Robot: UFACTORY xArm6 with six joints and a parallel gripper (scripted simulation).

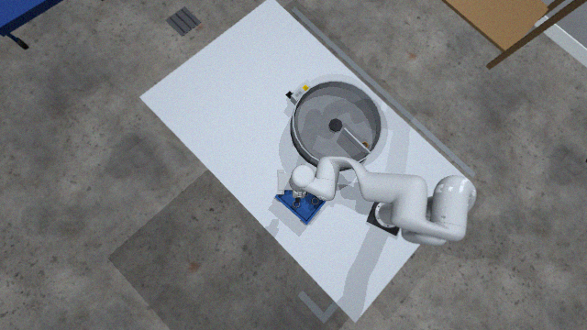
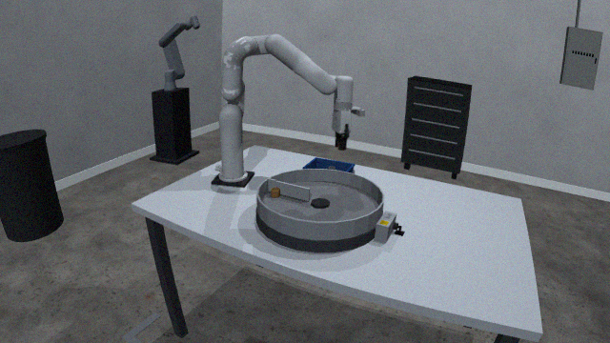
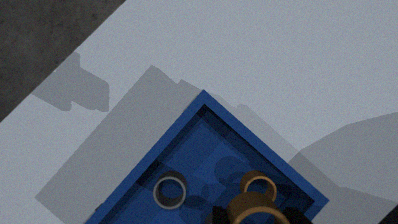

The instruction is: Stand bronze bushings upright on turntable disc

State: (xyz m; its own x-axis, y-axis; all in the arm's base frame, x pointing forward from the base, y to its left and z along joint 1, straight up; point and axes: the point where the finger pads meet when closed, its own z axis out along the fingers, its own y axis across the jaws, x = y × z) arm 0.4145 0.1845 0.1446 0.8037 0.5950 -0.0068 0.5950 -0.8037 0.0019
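Observation:
My gripper (image 2: pixel 341 143) (image 3: pixel 255 219) (image 1: pixel 298 196) hangs well above the blue crate (image 2: pixel 329 166) (image 1: pixel 306 219) (image 3: pixel 167 137) and is shut on a bronze bushing (image 3: pixel 248 202), held upright with its open end toward the wrist camera. Below it in the crate lie another bronze bushing (image 3: pixel 258 174) and a steel bushing (image 3: pixel 155 192). The grey turntable disc (image 1: pixel 321 137) (image 2: pixel 343 197) lies beside the crate, with a dark hub (image 1: pixel 335 124) (image 2: pixel 320 203) at its centre. One bronze bushing (image 2: pixel 275 192) (image 1: pixel 365 145) stands on the disc next to a grey divider wall (image 2: pixel 289 190).
The turntable has a raised rim (image 2: pixel 319 224) and a small control box (image 2: pixel 386 226) at its side. The arm's base (image 2: pixel 233 180) stands on the white table (image 2: pixel 453 248) behind the turntable. A black cabinet (image 2: pixel 436 124) and a black barrel (image 2: pixel 26 183) stand on the floor.

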